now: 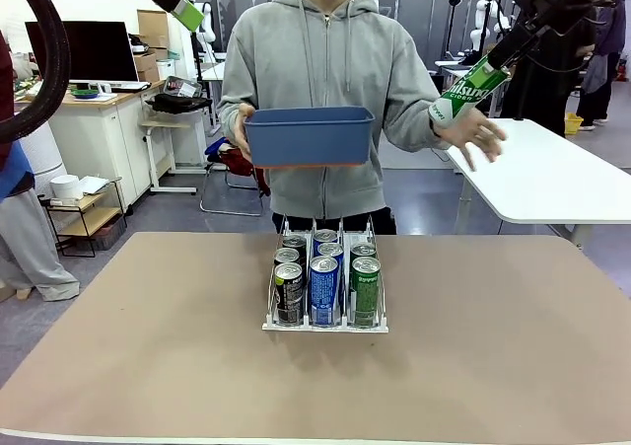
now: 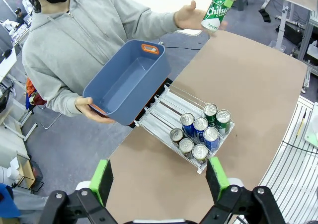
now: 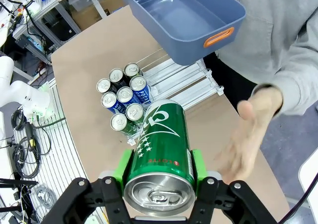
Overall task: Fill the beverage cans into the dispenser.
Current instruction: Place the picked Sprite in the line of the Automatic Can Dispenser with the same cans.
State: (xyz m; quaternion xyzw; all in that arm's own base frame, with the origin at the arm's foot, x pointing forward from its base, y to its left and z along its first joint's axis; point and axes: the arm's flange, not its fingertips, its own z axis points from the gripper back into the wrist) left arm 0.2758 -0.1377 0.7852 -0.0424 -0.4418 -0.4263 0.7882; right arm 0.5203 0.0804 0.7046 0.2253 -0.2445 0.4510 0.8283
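The dispenser (image 1: 326, 324), a white wire rack, stands at mid-table with several beverage cans (image 1: 323, 289) in its three lanes: black-and-grey on the left, blue in the middle, green on the right. High at the right, my right gripper (image 1: 485, 74) is shut on a green can (image 1: 467, 93), just above the person's open hand (image 1: 480, 133). In the right wrist view the green can (image 3: 161, 157) sits between my green pads (image 3: 121, 170), off to the side of the dispenser (image 3: 198, 82). My left gripper (image 2: 159, 180) hangs open and high over the table, looking down on the cans (image 2: 201, 132).
The person at the far side holds an empty blue bin (image 1: 309, 135) in one hand above the back of the rack. It also shows as the blue bin (image 2: 126, 82) from the left wrist. The brown table (image 1: 148, 346) is bare around the rack.
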